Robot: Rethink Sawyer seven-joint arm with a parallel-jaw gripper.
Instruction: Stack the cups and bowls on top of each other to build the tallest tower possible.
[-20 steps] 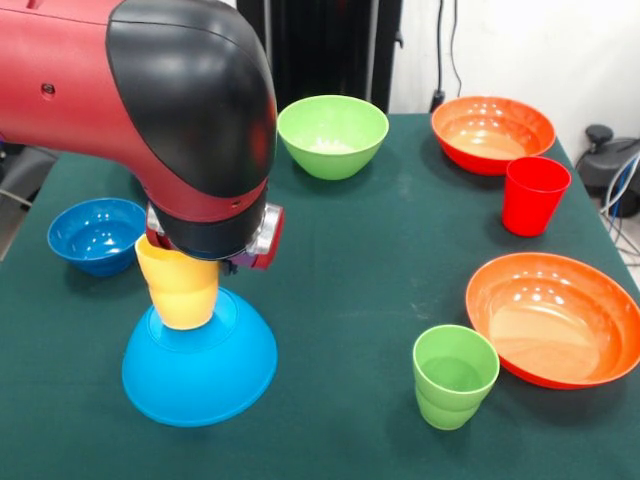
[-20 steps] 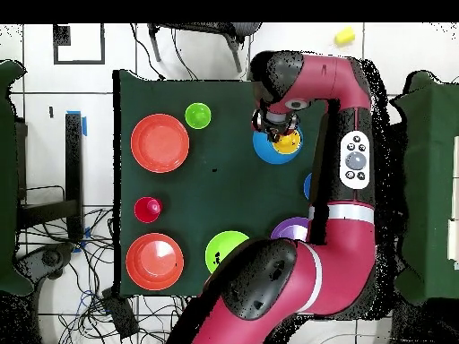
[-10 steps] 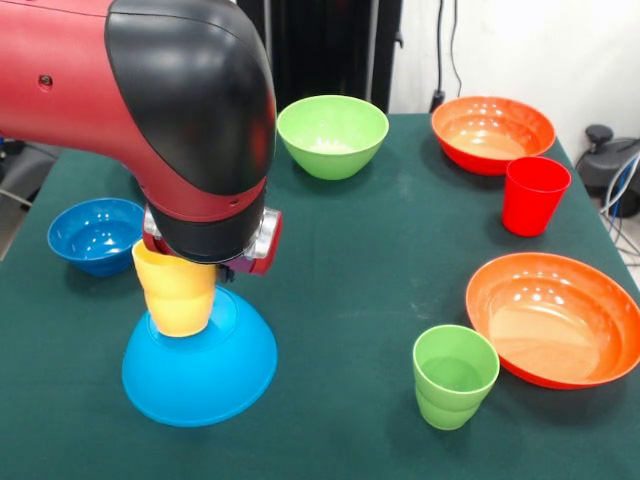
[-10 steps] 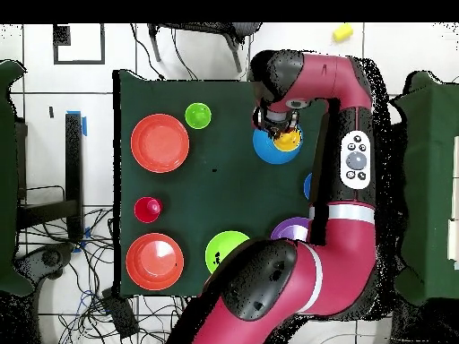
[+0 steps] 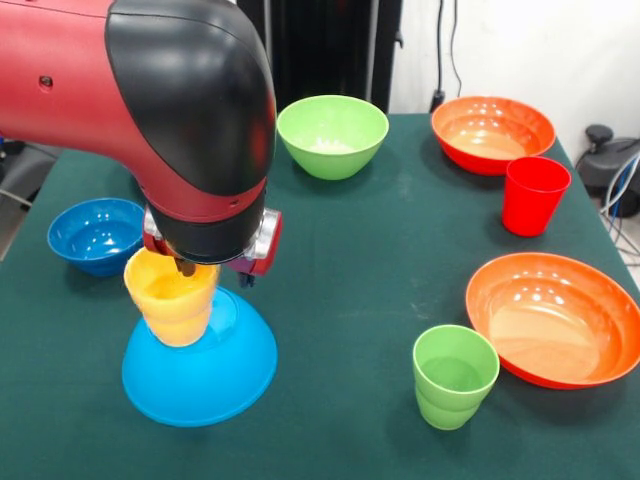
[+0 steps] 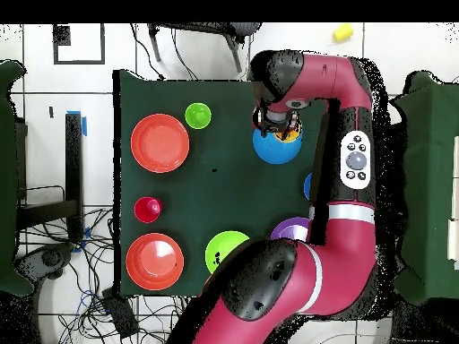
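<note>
Yellow cup (image 5: 171, 298) is sitting mouth-up and tilting a bit on the upturned light-blue bowl (image 5: 200, 370), which is resting rim-down on the green table (image 5: 370, 250) as tower base. My gripper (image 5: 186, 267) is hanging right over the cup, one dark tip dipping inside its mouth; my wrist is blocking the rest, so I cannot tell whether my claw is wide, narrow or gripping the cup wall. In the overhead view my gripper (image 6: 278, 125) is covering the top of the light-blue bowl (image 6: 276, 148) and the cup is barely showing. Taking the light-blue bowl as landmark in the front view: small dark-blue bowl (image 5: 96, 234) is lying just beyond it to the left, green bowl (image 5: 333, 135) farther back to the right, green cup (image 5: 455, 376) standing well off to the right, near orange bowl (image 5: 555, 318) past that cup, red cup (image 5: 534, 195) and far orange bowl (image 5: 492, 132) sitting toward the far right corner. Overhead, purple bowl (image 6: 289, 229) is peeking out beside my arm (image 6: 350, 134).
</note>
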